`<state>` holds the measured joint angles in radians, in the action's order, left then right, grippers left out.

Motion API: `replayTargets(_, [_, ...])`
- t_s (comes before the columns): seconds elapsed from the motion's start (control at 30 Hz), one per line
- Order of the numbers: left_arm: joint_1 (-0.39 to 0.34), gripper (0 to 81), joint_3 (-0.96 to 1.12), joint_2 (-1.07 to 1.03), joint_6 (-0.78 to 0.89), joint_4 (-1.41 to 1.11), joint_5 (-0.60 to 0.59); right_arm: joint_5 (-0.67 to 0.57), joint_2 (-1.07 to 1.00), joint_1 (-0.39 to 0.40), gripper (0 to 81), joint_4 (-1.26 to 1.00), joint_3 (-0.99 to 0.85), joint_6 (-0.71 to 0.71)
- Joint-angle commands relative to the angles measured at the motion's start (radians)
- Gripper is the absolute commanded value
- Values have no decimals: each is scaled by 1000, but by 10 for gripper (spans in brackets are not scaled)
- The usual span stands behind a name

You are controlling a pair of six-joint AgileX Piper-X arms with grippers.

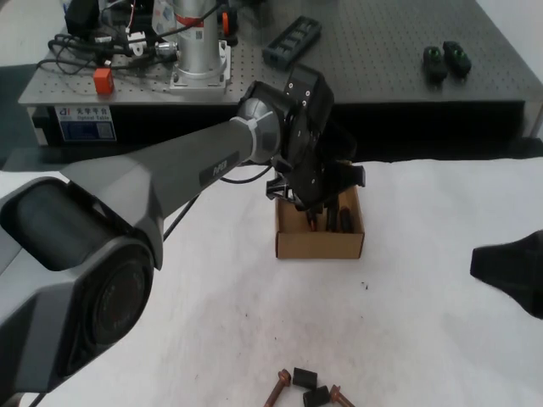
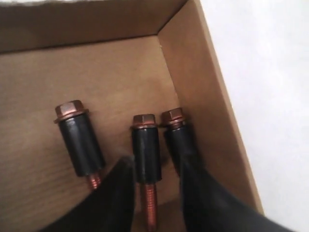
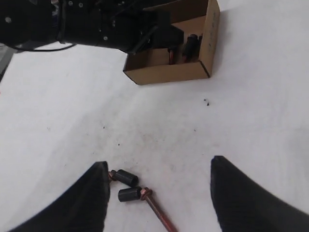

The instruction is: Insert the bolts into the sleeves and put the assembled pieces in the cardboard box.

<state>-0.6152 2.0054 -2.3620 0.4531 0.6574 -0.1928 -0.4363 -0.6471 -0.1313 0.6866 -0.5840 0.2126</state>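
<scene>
Already three assembled pieces lie in the box (image 1: 319, 245): one apart (image 2: 79, 145), a middle one (image 2: 145, 150), and a third (image 2: 177, 137) just beside the middle one near a side wall. Each is a copper bolt pushed through a black sleeve, with the head at one end and thread showing at the other.

The left gripper (image 2: 158, 164) hangs inside the box with the middle piece between its fingers. Its jaws are slightly parted: bare cardboard shows between the sleeve and one finger, so they do not seem to clamp the piece. I judge this to be the end of a placing step, with the piece down on the box floor.

Still to do, judging by what lies loose on the white tabletop (image 1: 212, 322), well apart from the box: two sleeves, one (image 3: 127, 178) and another (image 3: 129, 194), and two bolts. One bolt (image 3: 157, 210) lies with its head against the second sleeve. The other bolt (image 1: 276, 392) lies by the first sleeve.

None of these four looks joined. The right gripper (image 3: 158, 163) hovers above them with its jaws wide apart and nothing held.

Count: one box, three finished pieces, two loose bolts, two loose sleeves. By that count three of five are done, leaving two insertions and two placings.
</scene>
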Motion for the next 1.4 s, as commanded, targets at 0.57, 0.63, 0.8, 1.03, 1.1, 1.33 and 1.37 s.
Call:
replayTargets(0.57, [62,240,-327,565,-176,86,193,382,-872,585,397,161,-268,-346])
replayTargets(0.63, [62,240,-421,638,-176,51,183,410,-926,608,396,116,-274,-348])
replayTargets(0.8, [62,240,-613,795,-194,13,181,427,-1014,635,396,13,-273,-350])
replayTargets(1.03, [62,240,-734,911,-256,15,181,471,-1058,634,291,-9,-273,-385])
replayTargets(1.1, [62,240,-746,919,-309,35,165,496,-1058,634,158,0,-273,-385])
replayTargets(1.33, [60,240,-787,914,-413,89,-21,561,-1042,630,9,20,-273,-394])
replayTargets(1.37, [59,240,-793,911,-418,89,-46,561,-1027,623,9,18,-271,-391])
